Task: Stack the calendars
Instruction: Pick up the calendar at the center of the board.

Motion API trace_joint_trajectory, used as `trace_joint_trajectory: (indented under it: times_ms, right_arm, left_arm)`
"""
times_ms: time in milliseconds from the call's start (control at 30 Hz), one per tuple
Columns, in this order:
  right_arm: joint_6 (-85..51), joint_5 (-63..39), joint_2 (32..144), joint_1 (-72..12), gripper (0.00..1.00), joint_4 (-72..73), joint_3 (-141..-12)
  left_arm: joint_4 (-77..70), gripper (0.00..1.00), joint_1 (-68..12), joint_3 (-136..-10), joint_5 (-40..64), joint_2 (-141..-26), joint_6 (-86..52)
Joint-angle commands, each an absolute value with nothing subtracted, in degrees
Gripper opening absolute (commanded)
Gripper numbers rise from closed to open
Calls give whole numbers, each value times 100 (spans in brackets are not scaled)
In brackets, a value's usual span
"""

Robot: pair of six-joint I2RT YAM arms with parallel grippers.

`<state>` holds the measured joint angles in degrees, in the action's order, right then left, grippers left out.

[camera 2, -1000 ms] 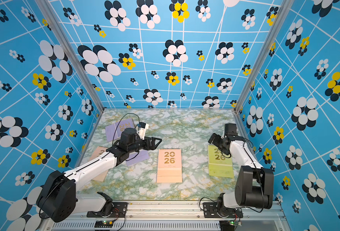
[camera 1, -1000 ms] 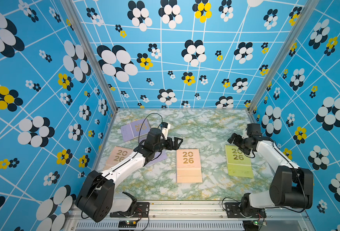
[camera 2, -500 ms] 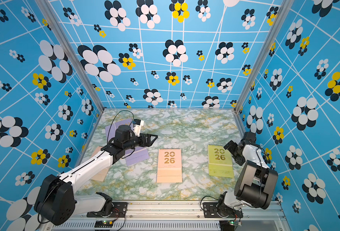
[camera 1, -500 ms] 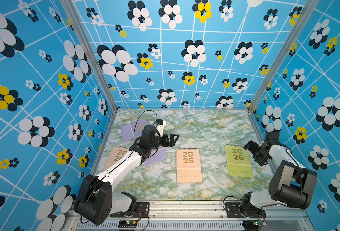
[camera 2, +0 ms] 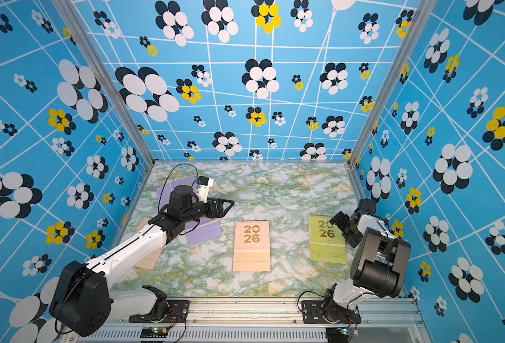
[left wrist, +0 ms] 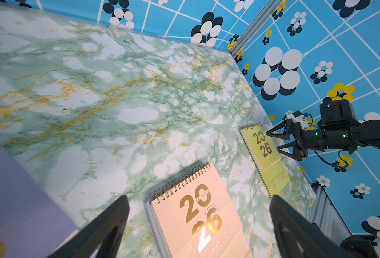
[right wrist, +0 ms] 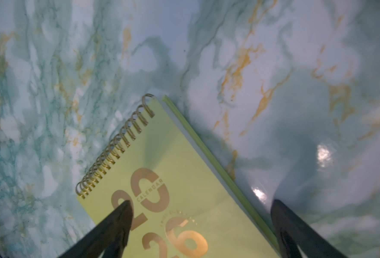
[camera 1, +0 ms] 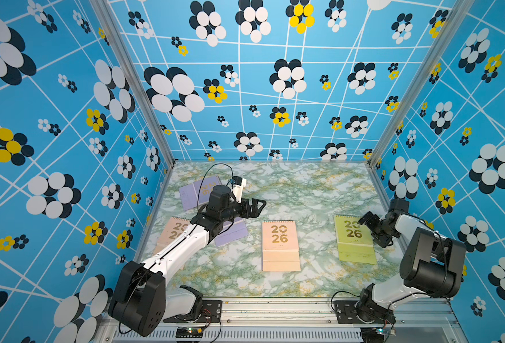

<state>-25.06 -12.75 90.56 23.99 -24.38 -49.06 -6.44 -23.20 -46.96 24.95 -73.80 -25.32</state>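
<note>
So the right gripper point(right wrist: 201, 202) is wide open, straddling the side edge of the yellow-green calendar point(right wrist: 175, 152) (one finger point(right wrist: 115, 221) over the cover). The left gripper point(left wrist: 199, 197) is wide too, with the peach calendar point(left wrist: 195, 225) just ahead.

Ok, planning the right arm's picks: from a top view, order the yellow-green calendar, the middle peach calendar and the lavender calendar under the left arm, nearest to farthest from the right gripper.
1. yellow-green calendar: right side, directly below the open right gripper.
2. middle peach calendar: table centre.
3. lavender calendar: left of centre, partly under the left arm.
</note>
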Motion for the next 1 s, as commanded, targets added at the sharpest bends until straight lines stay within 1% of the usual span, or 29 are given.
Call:
trace_joint_trajectory:
  times_ms: [0, 267, 467, 733, 967]
  right_arm:
    - [-2540, -1595, 9329, 2102, 98, -2409, -4685]
    - [-2724, -1778, 9396, 1721, 97, -2218, -4596]
    - [-2863, -1894, 9316, 1407, 96, -2242, -4633]
    - [-3132, -1847, 9345, 878, 96, -2199, -4567]
    - [-3069, -1717, 9089, 870, 96, -2356, -4417]
  left_arm:
    - [-782, 99, -2259, -4903, 2649, -7363, -2601]
    - [-783, 100, -2268, -4957, 2697, -7448, -2662]
    - [-674, 99, -2375, -5191, 2812, -7717, -2632]
    - [-408, 100, -2952, -5942, 2734, -8355, -2520]
    - [-134, 100, -3705, -6897, 2646, -9274, -2707]
